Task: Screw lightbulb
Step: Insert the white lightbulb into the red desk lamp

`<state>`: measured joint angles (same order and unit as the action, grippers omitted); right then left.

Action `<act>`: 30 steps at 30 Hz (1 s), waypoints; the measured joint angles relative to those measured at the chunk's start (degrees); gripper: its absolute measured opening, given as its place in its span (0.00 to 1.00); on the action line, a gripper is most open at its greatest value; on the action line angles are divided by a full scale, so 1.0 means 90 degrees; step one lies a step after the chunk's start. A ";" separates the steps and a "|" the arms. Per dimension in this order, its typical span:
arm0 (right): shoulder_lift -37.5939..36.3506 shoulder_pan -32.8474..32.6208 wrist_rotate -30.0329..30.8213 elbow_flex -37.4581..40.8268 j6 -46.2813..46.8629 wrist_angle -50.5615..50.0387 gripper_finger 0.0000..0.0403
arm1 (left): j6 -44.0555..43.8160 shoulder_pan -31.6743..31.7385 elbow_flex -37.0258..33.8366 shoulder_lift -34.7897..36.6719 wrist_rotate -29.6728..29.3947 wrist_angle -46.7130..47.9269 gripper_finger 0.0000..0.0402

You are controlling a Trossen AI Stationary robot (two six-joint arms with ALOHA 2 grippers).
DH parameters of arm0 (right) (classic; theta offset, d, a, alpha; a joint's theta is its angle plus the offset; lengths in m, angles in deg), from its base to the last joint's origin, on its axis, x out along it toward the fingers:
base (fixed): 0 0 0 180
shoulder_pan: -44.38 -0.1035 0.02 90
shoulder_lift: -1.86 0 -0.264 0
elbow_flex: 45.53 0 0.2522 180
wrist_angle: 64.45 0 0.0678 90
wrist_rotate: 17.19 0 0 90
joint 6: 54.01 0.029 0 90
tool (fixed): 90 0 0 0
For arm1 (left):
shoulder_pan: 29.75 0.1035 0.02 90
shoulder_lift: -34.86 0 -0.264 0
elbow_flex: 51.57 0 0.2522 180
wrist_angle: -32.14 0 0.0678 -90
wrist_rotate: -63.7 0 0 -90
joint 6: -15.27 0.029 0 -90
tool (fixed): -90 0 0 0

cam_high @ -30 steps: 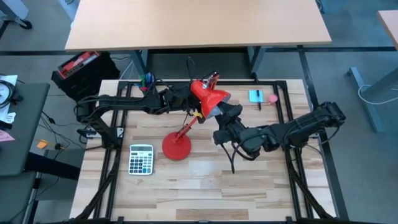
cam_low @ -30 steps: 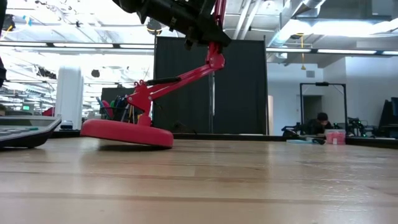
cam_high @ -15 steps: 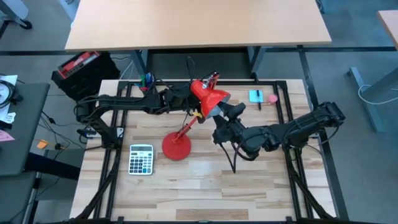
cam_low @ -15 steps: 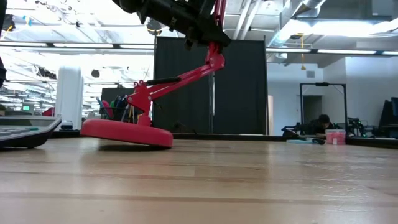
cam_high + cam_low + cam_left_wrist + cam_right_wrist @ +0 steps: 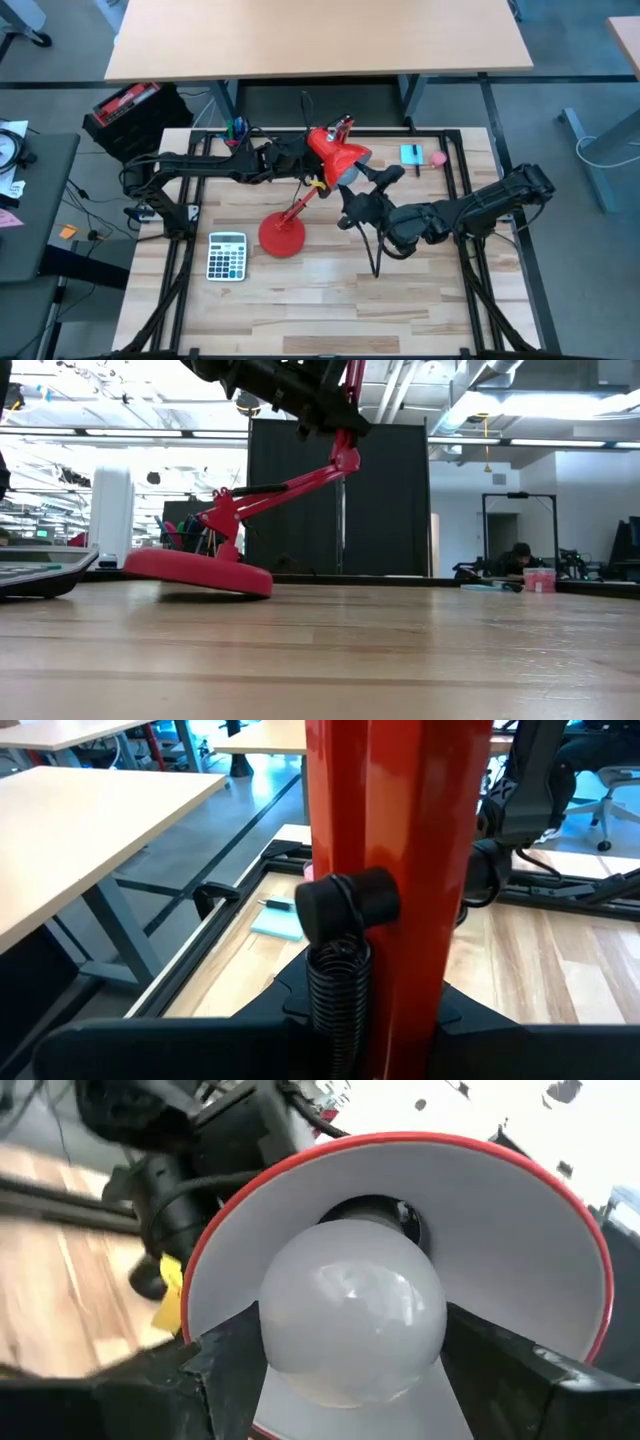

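A red desk lamp stands on the table with its round base tilted on the wood. Its cone shade is raised at mid-table. The pale white lightbulb sits in the shade's white inside, its narrow end in the dark socket. My right gripper is at the shade's mouth, shut on the bulb. My left gripper is shut on the lamp's red upper arm, just behind the shade. My left gripper holds the lamp's red upper arm near its black knob and spring, behind the shade. The fingers lie across the arm; the arm itself hides the pads. The shade stays raised above the table. My right gripper pinches the bulb's round head between its two fingers, one on each side. The fingers come along the bulb's axis from the shade's open side. The bulb's narrow end is in the socket.
A white calculator lies left of the lamp base and shows at the left of the low view. A blue note and a small pink thing lie at the far right. Black frame rails border the wood.
My right gripper has turned about its own axis at the shade's mouth, with the bulb between its fingers. The lamp's base has slid a little toward the table's left edge.
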<state>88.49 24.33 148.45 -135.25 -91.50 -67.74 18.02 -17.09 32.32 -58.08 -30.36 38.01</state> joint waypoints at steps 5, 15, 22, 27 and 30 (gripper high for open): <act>0.0000 0.0059 0.0210 0.0000 0.1044 0.0005 0.70 | -0.0049 -0.0002 0.0000 0.0000 -0.0050 0.0098 0.15; 0.0000 0.0068 0.0296 0.0000 0.2840 0.0004 0.70 | -0.0022 -0.0003 0.0000 0.0000 -0.0018 0.0109 0.15; 0.0000 0.0063 0.0284 0.0000 0.3685 -0.0169 0.70 | 0.0047 -0.0005 0.0000 0.0002 0.0002 0.0090 0.15; -0.0007 0.0061 0.0276 0.0000 0.3355 -0.0369 0.70 | 0.0090 -0.0010 0.0000 0.0002 0.0035 0.0090 0.15; -0.0012 -0.0007 0.0284 0.0000 0.2972 -0.0425 0.70 | 0.0125 -0.0018 0.0000 0.0002 0.0066 0.0093 0.15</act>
<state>88.38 24.26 151.00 -135.25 -64.75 -71.57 19.14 -17.24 32.32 -58.06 -29.77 38.85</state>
